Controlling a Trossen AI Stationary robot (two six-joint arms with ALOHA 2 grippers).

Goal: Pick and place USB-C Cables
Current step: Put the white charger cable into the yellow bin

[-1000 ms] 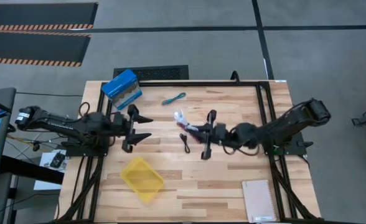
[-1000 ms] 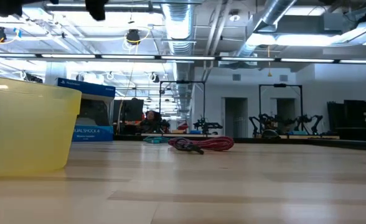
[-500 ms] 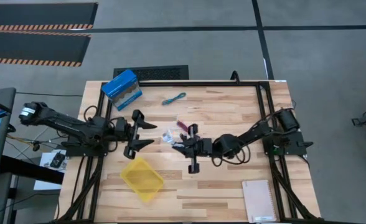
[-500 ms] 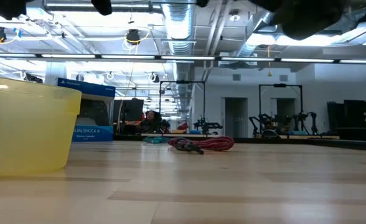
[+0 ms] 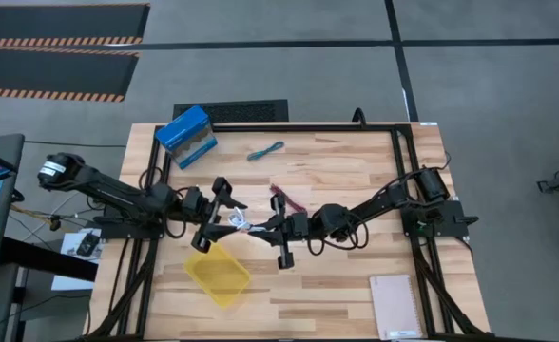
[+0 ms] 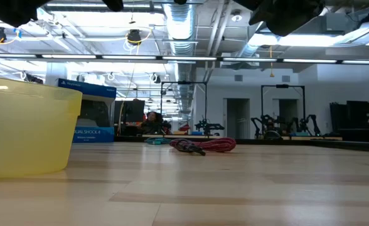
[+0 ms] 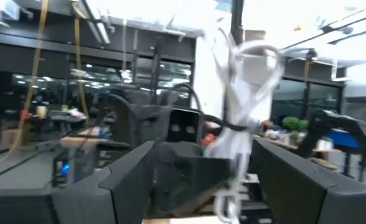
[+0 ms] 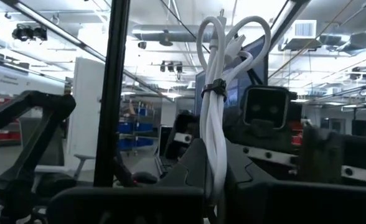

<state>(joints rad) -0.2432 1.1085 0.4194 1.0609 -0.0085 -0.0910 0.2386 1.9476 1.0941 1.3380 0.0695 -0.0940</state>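
Note:
The white cable (image 5: 240,224) is held in the air by my right gripper (image 5: 258,229), which is shut on it just right of the yellow tray (image 5: 217,273). In the right wrist view the white cable (image 8: 218,93) is a tied bundle with loops at its free end. My left gripper (image 5: 224,217) is open and faces it, with a finger on each side of the white cable (image 7: 239,112); whether they touch it does not show. The dark red cable (image 5: 287,199) and the teal cable (image 5: 265,150) lie flat on the table. The black cable is hidden only in the high view. My right gripper pinches the white cable bundle between its two fingers at one end (image 8: 215,177). The fingers come level from the table's right. The rest of the bundle sticks out past the fingertips toward my left gripper, lifted clear of the table.
A blue box (image 5: 185,131) stands at the far left corner. A notebook (image 5: 395,306) lies at the near right corner. In the low view the yellow tray (image 6: 27,132) fills the left side, and the dark red cable (image 6: 203,145) lies mid-table.
My right gripper has carried the white cable from the table's middle toward the left and near edges, lifted clear. My left gripper has moved toward the right and tipped a little toward the near edge, so the two now meet above the tray's far corner.

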